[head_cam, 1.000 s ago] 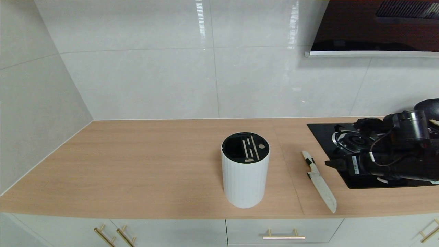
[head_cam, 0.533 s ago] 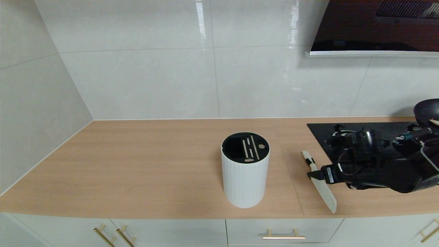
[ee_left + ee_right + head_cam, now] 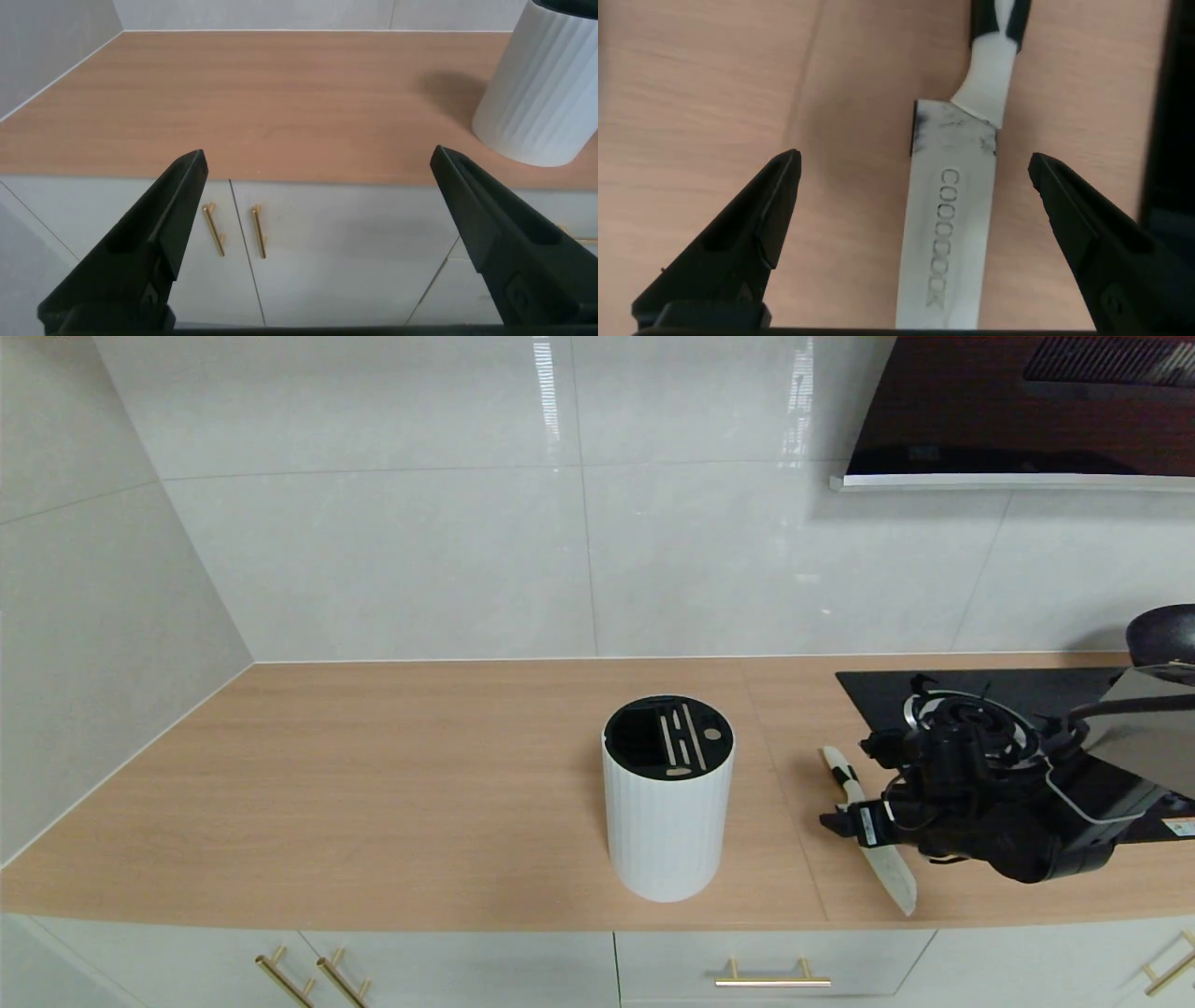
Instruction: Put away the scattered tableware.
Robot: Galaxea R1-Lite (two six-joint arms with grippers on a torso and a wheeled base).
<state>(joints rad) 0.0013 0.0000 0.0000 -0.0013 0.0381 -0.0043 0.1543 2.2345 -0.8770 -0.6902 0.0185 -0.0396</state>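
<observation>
Knife [image 3: 955, 191] on counter [image 3: 710, 103]; right arm [image 3: 1013, 826] low above blade, jaws apart.

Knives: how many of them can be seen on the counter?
1. The knife lies on the counter between the white holder and the cooktop, beneath the open right tool. More could be hidden inside the holder's slots.

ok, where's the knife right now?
Head view, right side: the knife lies flat on the counter between the white holder and the cooktop, under the open right gripper.
</observation>
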